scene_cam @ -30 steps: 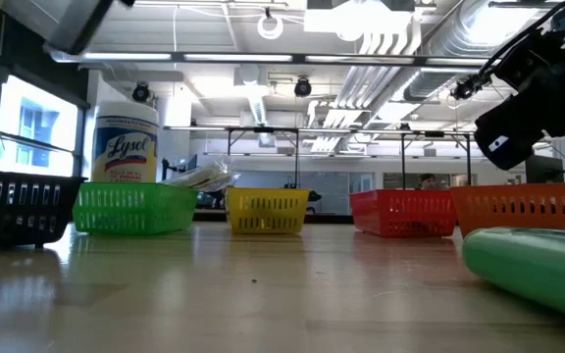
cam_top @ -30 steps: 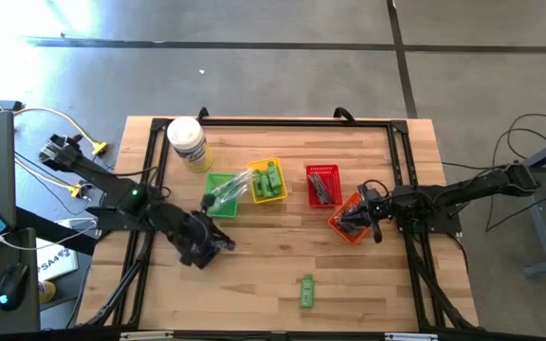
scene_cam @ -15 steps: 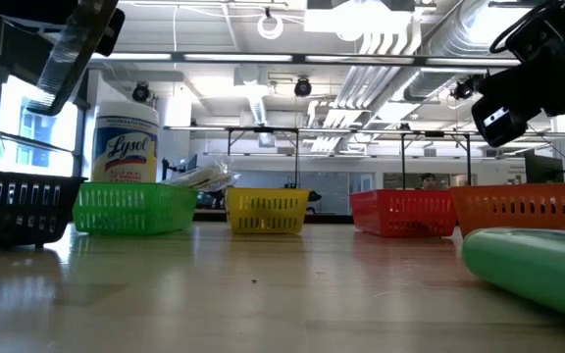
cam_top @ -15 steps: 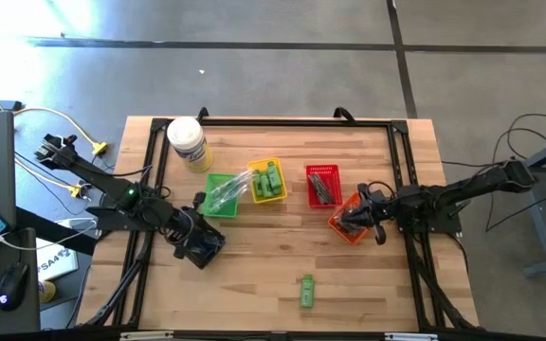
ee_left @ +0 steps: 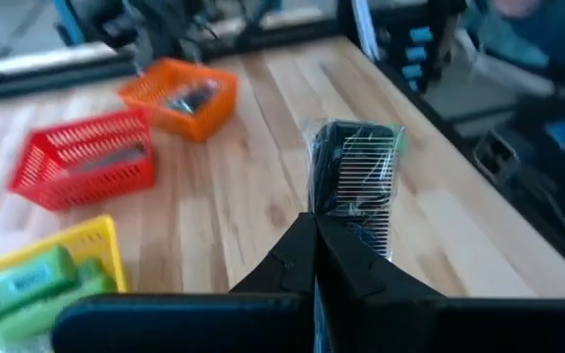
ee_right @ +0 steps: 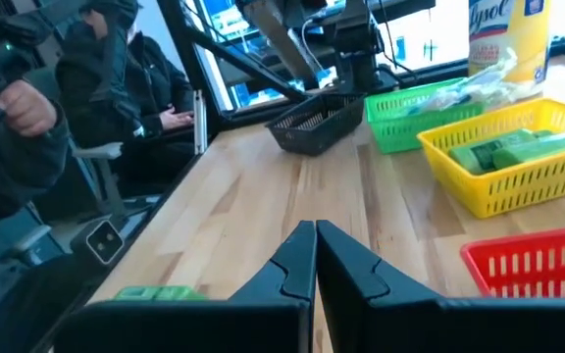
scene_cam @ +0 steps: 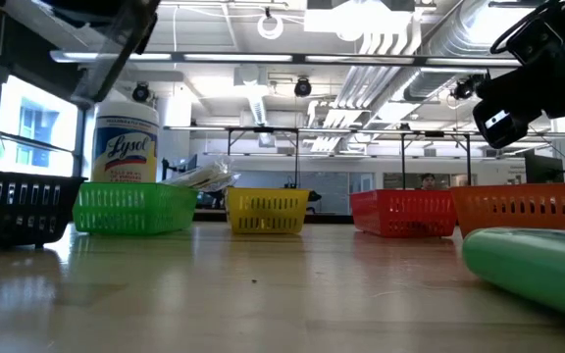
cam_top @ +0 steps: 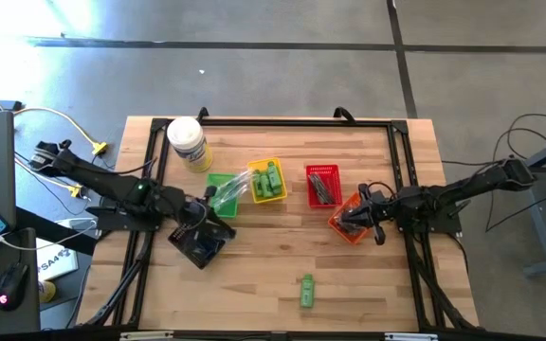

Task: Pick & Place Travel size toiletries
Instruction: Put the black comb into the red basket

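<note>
My left gripper hangs above the table between the black basket and the green basket, shut on a clear-wrapped black comb. The low view shows that wrapper high at the left. My right gripper is over the orange basket, shut, with nothing between its fingers. One green tube lies on its side on the bare wood near the front edge. More green tubes fill the yellow basket, and dark sticks lie in the red basket. My left gripper pinches the near end of the wrapped comb between its two fingers. The fingers come nearly level from the table's left, slanting a little down. The comb sticks straight out ahead of them, lifted clear of the table.
A white jar with a yellow label stands at the far left behind the green basket. The baskets form a row across the middle. Open wood lies between the row and the front edge. A black frame runs around the table. People sit beyond the front edge.
My left gripper has swung with the wrapped comb from over the black basket toward the far edge and the green basket, sinking a little. The black basket now shows uncovered. The comb stays pinched and clear of the table.
</note>
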Robot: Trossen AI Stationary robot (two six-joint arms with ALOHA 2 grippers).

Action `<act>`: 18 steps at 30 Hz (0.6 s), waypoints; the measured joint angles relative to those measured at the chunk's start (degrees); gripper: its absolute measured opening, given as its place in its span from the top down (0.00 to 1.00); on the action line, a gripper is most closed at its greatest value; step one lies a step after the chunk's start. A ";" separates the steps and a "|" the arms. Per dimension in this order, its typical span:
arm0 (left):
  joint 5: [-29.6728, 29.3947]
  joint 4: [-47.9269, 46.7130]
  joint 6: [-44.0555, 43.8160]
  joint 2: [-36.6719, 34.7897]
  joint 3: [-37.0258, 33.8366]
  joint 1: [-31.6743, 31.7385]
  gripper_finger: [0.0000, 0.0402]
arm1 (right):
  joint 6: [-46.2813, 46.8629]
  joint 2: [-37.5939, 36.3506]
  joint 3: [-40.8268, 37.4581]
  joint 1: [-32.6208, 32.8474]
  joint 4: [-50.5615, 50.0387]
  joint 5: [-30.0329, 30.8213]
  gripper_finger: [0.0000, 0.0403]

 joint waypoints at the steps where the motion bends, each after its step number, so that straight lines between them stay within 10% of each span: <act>1: 0.17 1.33 -0.08 0.15 0.10 0.82 1.00 | 0.02 0.02 0.00 0.37 -0.02 0.12 0.99; 18: -2.83 8.13 -4.36 0.09 0.26 4.08 1.00 | -5.03 -4.02 0.02 9.95 2.62 0.62 0.99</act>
